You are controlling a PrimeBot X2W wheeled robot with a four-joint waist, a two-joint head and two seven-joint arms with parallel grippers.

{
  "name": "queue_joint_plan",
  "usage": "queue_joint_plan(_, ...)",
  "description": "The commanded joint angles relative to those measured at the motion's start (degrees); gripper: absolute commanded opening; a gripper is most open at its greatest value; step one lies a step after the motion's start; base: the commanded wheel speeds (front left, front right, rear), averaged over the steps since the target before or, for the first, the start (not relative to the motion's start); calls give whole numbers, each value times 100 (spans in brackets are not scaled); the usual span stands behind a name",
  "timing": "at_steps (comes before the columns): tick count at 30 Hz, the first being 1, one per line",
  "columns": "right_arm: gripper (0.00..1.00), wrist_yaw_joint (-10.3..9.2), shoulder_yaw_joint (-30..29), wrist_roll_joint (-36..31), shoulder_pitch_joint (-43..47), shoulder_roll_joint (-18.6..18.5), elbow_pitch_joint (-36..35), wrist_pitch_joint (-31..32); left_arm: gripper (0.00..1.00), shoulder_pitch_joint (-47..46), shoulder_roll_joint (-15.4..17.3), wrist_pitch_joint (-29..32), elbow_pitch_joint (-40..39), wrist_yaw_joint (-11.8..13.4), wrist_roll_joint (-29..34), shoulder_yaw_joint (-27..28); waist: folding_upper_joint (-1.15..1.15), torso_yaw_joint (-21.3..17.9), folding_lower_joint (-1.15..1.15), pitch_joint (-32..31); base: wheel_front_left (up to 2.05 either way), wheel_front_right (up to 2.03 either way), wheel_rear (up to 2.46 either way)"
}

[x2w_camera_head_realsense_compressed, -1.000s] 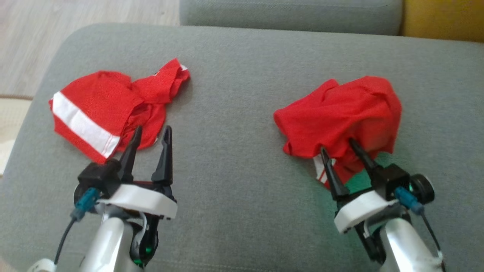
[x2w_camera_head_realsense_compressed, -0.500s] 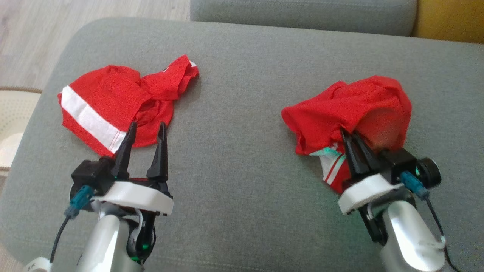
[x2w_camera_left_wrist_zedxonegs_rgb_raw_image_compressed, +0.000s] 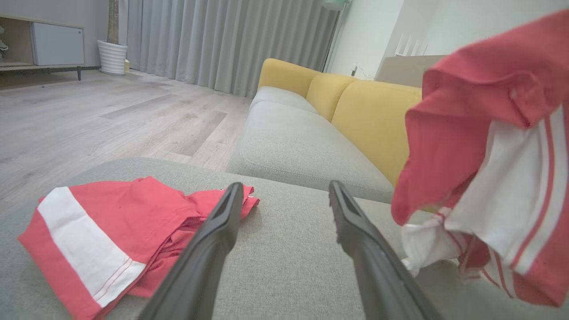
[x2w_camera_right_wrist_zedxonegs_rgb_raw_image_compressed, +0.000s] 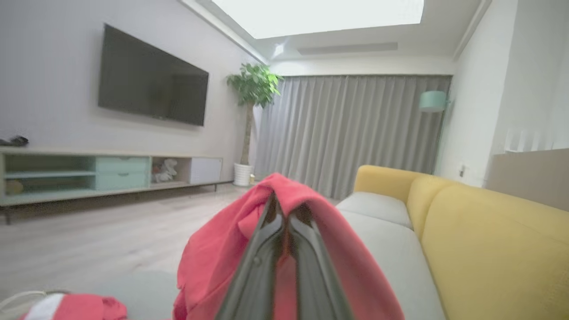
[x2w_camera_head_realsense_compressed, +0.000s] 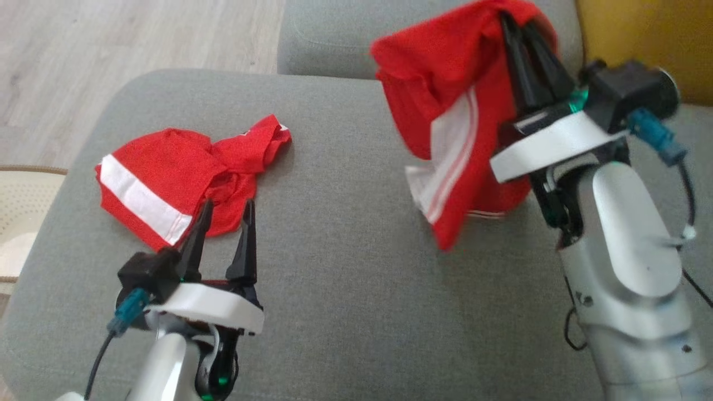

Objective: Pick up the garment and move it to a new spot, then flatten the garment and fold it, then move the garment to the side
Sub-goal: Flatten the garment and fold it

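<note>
Right claw [x2w_camera_head_realsense_compressed: 515, 28] held high, pinching hanging garment [x2w_camera_head_realsense_compressed: 434, 72].

The right end effector [x2w_camera_head_realsense_compressed: 513, 21] has its fingertips sunk in a fold of the red garment [x2w_camera_head_realsense_compressed: 440, 72], so what lies between them is hidden. In the right wrist view those fingers are blurred and cloth drapes over their tips. Above the tips the garment runs off the head view's top edge, and its hem below them is blurred. The left end effector [x2w_camera_head_realsense_compressed: 228, 205] covers the near edge of the other red garment [x2w_camera_head_realsense_compressed: 167, 161]. Left of that end effector, a pale perforated thing [x2w_camera_head_realsense_compressed: 22, 195] is cut by the picture's edge and cannot be identified.
</note>
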Motion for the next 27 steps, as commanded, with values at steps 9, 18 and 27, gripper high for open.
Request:
queue_joint_plan(9, 0, -5, -549, 1035, -333, 42, -70, 275, 100, 15, 23, -45, -228, 81, 79, 156, 0, 23, 0, -168, 0, 0, 0)
queue_joint_plan(18, 9, -5, -3071, -8, 951, 42, 903, 403, 100, -12, 23, -45, -291, 44, 160, 153, 0, -92, 0, 114, 0, 0, 0)
queue_joint_plan(27, 100, -5, -3897, -534, 1378, 42, 1056, 37, 100, -63, 23, -45, -259, -11, 225, 226, 0, -462, 0, 185, 0, 0, 0)
